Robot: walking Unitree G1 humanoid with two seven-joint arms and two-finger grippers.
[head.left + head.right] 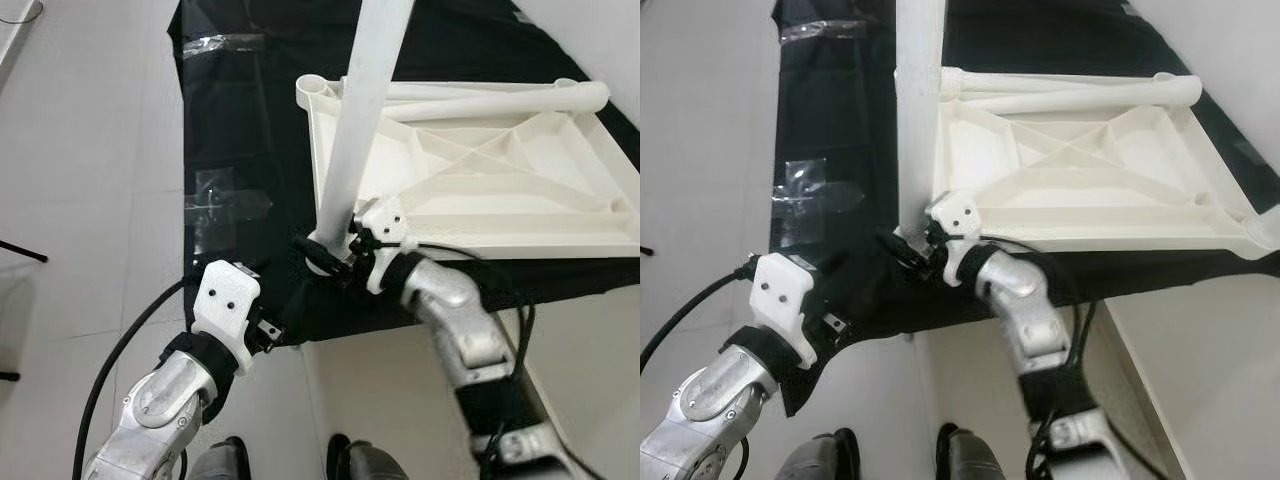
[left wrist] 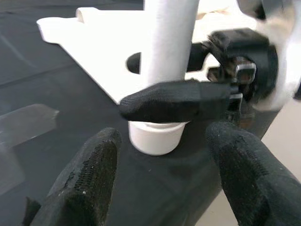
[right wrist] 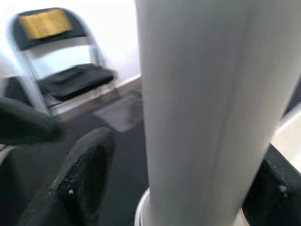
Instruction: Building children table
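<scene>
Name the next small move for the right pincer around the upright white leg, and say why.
Probably turn or press the leg's foot further into the corner socket of the upturned tabletop. The right pincer is open around the leg near its base, which sits in that socket. The left pincer waits open nearby.

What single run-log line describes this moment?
right gripper: open around table leg | left gripper: open, nearby | tabletop: upside down on black cloth
</scene>
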